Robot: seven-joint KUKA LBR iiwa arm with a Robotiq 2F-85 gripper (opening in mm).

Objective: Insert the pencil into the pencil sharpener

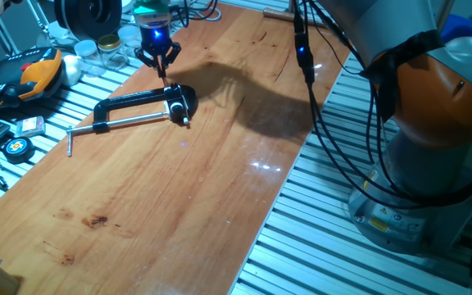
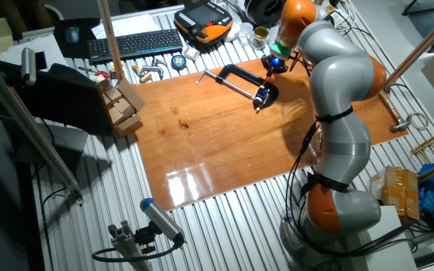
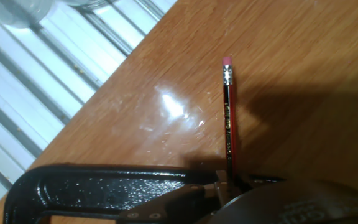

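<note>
Hand view showed you the pencil [image 3: 229, 121] upright, eraser up, its lower end beside the black C-clamp [image 3: 104, 186] on the wooden board [image 3: 291, 50]. Your gripper [image 1: 161, 64] hovered above; it held the pencil.

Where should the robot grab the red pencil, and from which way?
Probably around the middle of the red pencil. That stretch is long, straight and bare, with open wood on both sides. Its pink eraser end is short, and its other end is hidden by the gripper's fingers. It should come from above, with one finger on each long side.
</note>
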